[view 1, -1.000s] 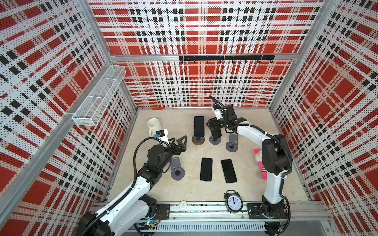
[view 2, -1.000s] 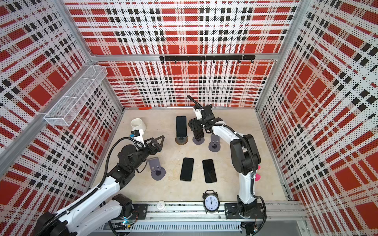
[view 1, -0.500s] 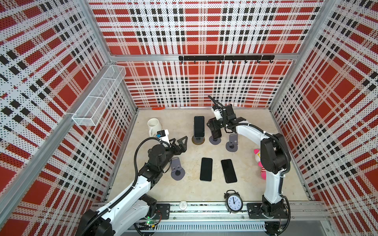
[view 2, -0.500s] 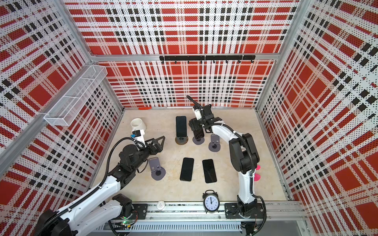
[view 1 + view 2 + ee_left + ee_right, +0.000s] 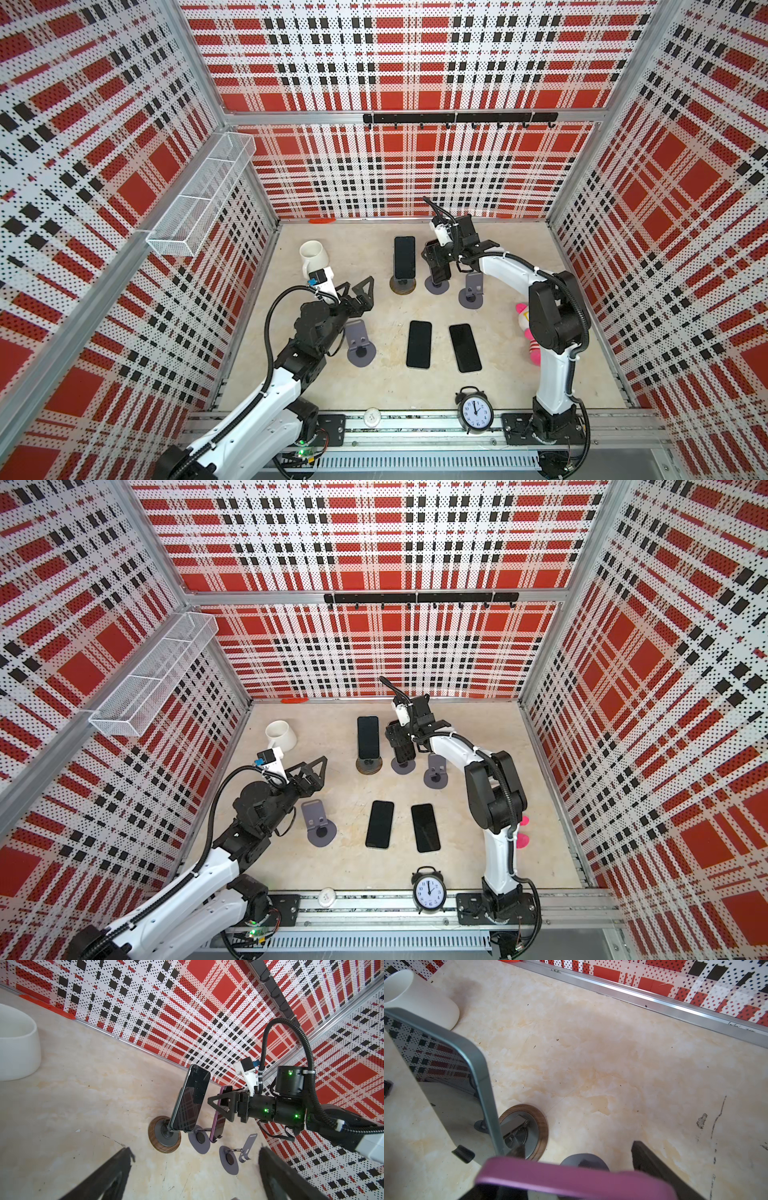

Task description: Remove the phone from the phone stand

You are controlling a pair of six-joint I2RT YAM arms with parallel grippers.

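Purple phone (image 5: pixel 216 1126), on its stand (image 5: pixel 200 1141), sits between right claw's (image 5: pixel 218 1103) jaws.

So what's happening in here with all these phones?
The right gripper has its jaws either side of the purple phone, which sits on its grey stand. Whether it grips yet is unclear. The left gripper hangs open, holding nothing. A dark phone sits on a wooden stand, and two flat phones lie on the table.
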